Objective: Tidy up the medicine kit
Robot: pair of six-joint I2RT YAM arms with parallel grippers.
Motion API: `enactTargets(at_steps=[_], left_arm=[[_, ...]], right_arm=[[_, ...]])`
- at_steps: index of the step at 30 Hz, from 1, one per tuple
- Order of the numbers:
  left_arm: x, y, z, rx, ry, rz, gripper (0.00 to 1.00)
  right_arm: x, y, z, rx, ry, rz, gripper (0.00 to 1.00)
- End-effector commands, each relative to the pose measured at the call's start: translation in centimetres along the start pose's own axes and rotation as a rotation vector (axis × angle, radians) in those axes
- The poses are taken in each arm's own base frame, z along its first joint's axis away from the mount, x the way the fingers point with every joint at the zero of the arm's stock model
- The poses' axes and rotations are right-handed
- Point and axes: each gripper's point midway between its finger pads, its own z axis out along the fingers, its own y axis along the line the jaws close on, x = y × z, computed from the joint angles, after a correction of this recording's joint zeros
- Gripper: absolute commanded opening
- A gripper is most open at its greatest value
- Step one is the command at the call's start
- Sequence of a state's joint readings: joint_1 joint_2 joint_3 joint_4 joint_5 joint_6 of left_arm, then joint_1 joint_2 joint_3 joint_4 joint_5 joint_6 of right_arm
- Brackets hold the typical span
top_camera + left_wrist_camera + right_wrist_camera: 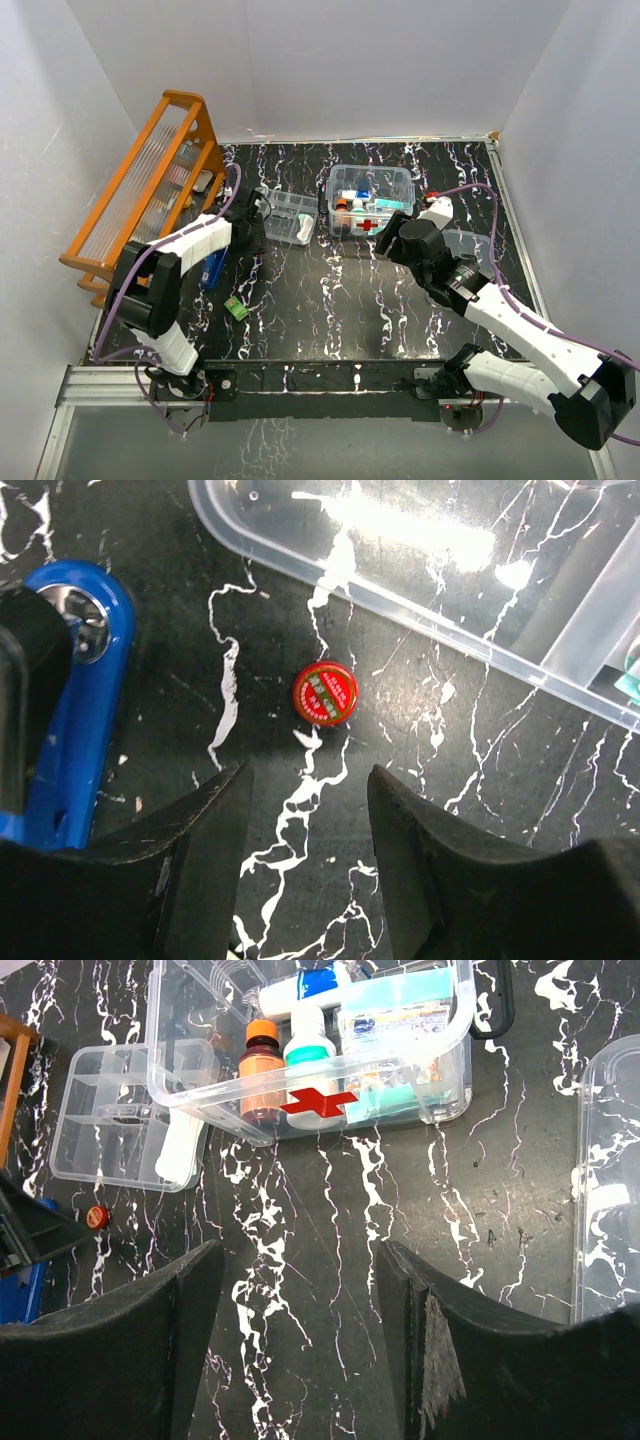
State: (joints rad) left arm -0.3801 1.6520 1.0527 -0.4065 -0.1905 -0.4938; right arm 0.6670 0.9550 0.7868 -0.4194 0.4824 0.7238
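The medicine kit [370,200] [310,1050], a clear box with a red cross [318,1103] on its side, stands lidless at the back middle of the table with bottles and packets inside. Its clear lid [610,1180] lies to the right. A small red round cap [325,693] [97,1217] lies on the table just beyond my left gripper [308,775] [252,222], which is open and empty. My right gripper [300,1250] [393,238] hovers open and empty in front of the kit.
A shallow clear divided tray [285,215] [450,600] lies left of the kit, with a white tube in it. A blue tool [75,730] [212,268] lies beside the left gripper. An orange wooden rack [150,180] stands at far left. A small green item [236,308] lies nearer.
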Motion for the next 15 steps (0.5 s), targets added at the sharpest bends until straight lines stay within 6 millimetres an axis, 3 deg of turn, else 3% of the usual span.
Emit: enactTargets(at_steps=[1, 9, 15], left_arm=[[-2.0, -0.8, 0.3, 0.015, -0.020, -0.001, 0.48], [-1.9, -1.1, 1.8, -0.001, 0.030, -0.011, 0.51], [-1.6, -0.9, 2.9, -0.036, 0.069, -0.002, 0.44]], right_arm=[[-1.2, 0.7, -0.1, -0.018, -0.038, 0.042, 0.60], [-1.5, 0.9, -0.1, -0.023, -0.042, 0.040, 0.60], [-1.8, 0.8, -0.3, -0.020, -0.055, 0.039, 0.60]])
